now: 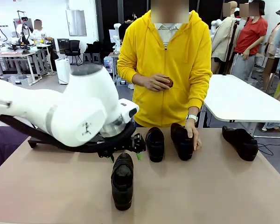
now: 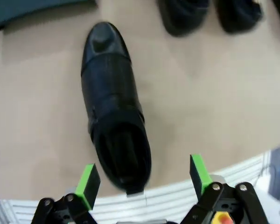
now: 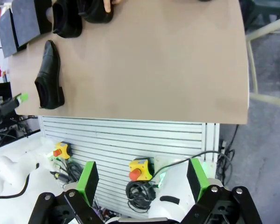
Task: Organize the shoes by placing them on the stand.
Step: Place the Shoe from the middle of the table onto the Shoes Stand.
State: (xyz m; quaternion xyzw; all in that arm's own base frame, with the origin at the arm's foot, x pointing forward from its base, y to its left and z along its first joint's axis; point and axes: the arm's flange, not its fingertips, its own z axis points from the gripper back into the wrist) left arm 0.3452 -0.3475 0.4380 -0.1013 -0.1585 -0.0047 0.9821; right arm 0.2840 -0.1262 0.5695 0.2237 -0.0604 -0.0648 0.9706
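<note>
One glossy black shoe [image 1: 122,182] lies alone near the table's front, toe away from me. My left gripper [image 1: 126,156] hangs open just above its near end. In the left wrist view the green fingertips [image 2: 87,184] straddle the heel opening of this shoe [image 2: 113,105] without touching it. Two more shoes [image 1: 155,143] [image 1: 182,140] stand side by side further back, and a person's hand [image 1: 194,136] rests on the right one. Another shoe [image 1: 241,142] lies at the far right. The black stand [image 1: 60,142] sits at the left, mostly behind my left arm. My right gripper [image 3: 142,179] is open and empty, off the table's near edge.
A person in a yellow hoodie [image 1: 165,60] stands at the far side, the other hand held at the waist. Seen from the right wrist, the stand [image 3: 25,21] is at the table's corner, and cables and emergency-stop buttons [image 3: 141,170] hang below the table's near edge [image 3: 130,119].
</note>
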